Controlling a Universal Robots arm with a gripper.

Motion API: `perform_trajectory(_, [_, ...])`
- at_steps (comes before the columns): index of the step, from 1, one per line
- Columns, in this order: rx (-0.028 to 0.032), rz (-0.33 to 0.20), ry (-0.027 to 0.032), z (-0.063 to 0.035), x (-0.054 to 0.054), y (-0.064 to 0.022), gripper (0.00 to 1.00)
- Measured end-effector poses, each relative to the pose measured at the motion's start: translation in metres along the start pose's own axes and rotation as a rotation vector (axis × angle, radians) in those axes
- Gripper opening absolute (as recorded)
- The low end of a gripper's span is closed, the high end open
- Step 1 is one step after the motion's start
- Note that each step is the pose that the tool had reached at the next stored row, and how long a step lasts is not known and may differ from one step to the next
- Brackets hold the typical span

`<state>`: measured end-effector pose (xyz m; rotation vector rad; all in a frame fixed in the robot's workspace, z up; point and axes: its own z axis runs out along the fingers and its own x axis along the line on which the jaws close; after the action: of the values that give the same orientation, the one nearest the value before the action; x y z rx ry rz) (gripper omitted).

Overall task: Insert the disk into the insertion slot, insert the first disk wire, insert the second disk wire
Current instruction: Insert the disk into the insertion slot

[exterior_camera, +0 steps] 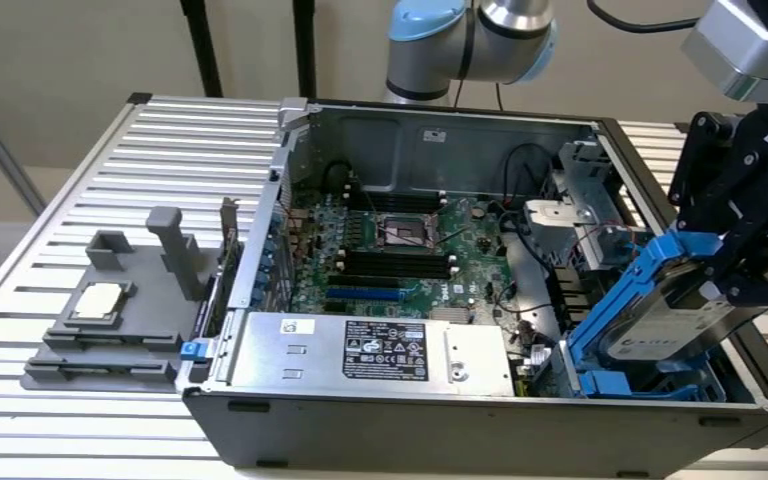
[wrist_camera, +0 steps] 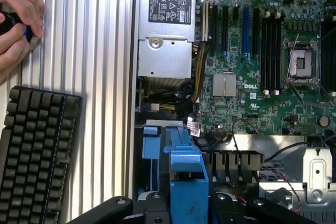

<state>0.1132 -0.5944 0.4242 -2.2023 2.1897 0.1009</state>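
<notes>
Just to the exterior view's right of the silver labelled power-supply box (exterior_camera: 371, 350), at the end of the open dark grey computer case (exterior_camera: 491, 430), the arm's black gripper (exterior_camera: 728, 280) is clenching the disk (exterior_camera: 664, 325), a flat silver-grey hard drive with a white printed label, clipped in a bright blue plastic carrier frame. The disk is hanging tilted. Its lower end is sitting at the mouth of the insertion slot (exterior_camera: 638, 385), a grey-blue plastic drive cage right beside the power-supply box, and its upper end is leaning out over the case's edge. In the wrist view the blue carrier is showing between the gripper's black fingers (wrist_camera: 152, 205). A green motherboard (exterior_camera: 398, 250) is lying inside the case, just beyond the power-supply box in the exterior view. To the exterior view's left of the power-supply box, a grey plastic fixture (exterior_camera: 117, 320) is standing on the slatted metal table (exterior_camera: 157, 160). On the side of the power-supply box away from the motherboard, a black keyboard (wrist_camera: 37, 156) is resting on the slats, and a person's hand (wrist_camera: 18, 14) is holding a small dark object.
</notes>
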Motion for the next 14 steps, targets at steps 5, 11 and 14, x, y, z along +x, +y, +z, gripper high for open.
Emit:
perform_trajectory(5, [0.0,0.0,-0.0004,0.0022,0.0001,0.0,0.4])
perform_trajectory(11, [0.0,0.0,-0.0018,0.0039,0.0002,-0.0001,0.4])
perform_trajectory(14, [0.0005,-0.001,-0.0019,0.0086,0.0006,-0.0002,0.4])
